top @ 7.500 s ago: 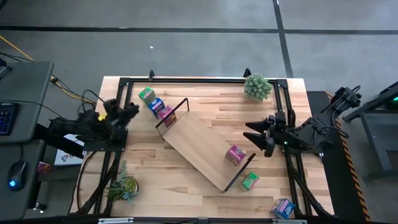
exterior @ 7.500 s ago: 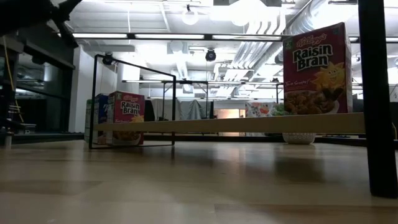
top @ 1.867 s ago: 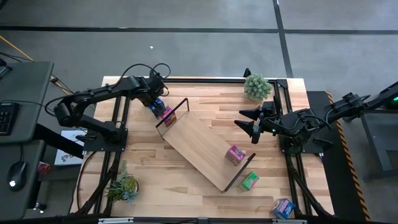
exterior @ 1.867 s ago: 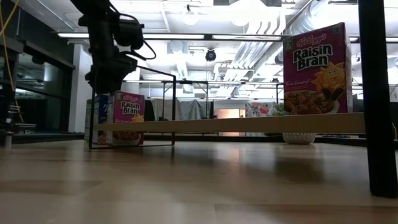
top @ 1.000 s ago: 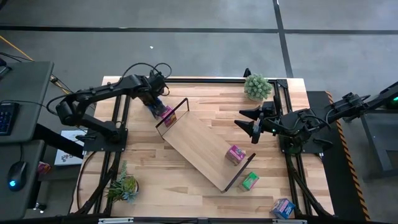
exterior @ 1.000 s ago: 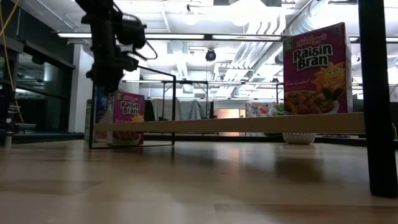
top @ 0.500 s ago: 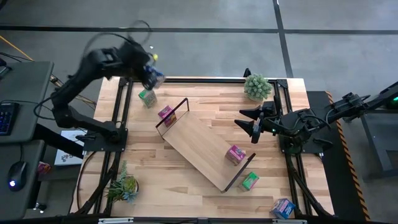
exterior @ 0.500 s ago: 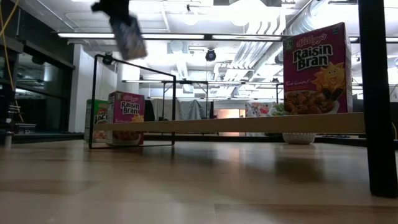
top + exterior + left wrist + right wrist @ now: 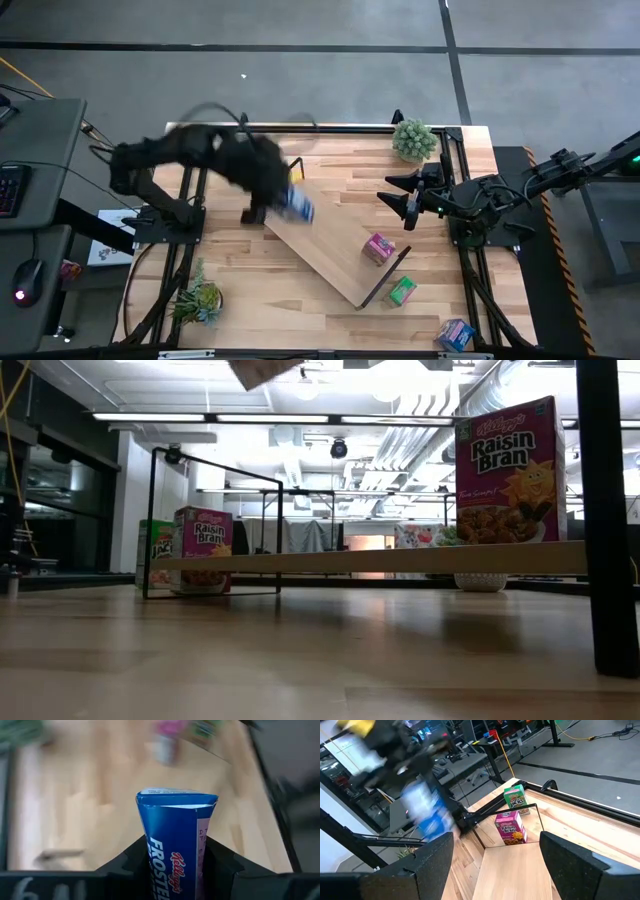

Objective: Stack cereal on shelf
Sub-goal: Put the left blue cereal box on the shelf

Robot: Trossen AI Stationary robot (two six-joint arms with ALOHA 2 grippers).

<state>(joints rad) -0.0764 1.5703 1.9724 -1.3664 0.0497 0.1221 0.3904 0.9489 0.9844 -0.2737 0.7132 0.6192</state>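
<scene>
My left gripper (image 9: 290, 200) is shut on a blue cereal box (image 9: 299, 206) in the air over the shelf's left end; the arm is blurred. The shelf (image 9: 325, 235), a light board with black wire ends, lies slantwise on the table. A pink box (image 9: 378, 247) stands on the board's right part. Another pink box (image 9: 511, 827) and a green box (image 9: 516, 797) stand on the table by the shelf's far-left end. A green box (image 9: 402, 291) and a blue box (image 9: 455, 334) stand on the table near the right corner. My right gripper (image 9: 405, 205) waits open, right of the shelf. My left gripper pinches the blue cereal box (image 9: 175, 850) between its two fingers (image 9: 131, 862), one on each opposite side of the box's lower part. The box's closed top end (image 9: 176, 796) sticks out beyond the fingertips. The box is lifted clear, above the shelf board.
A potted plant (image 9: 414, 140) stands at the table's far right corner and another (image 9: 200, 300) at the near left corner. Black frame rails (image 9: 320, 128) run along the table's edges. Bare board lies between the held box and the pink box on the shelf.
My left gripper has lifted the blue box from beside the pink and green boxes at the far left, swung up toward the far edge, then moved fast toward the right and near side, over the shelf's left end. The pink and green boxes stayed put.
</scene>
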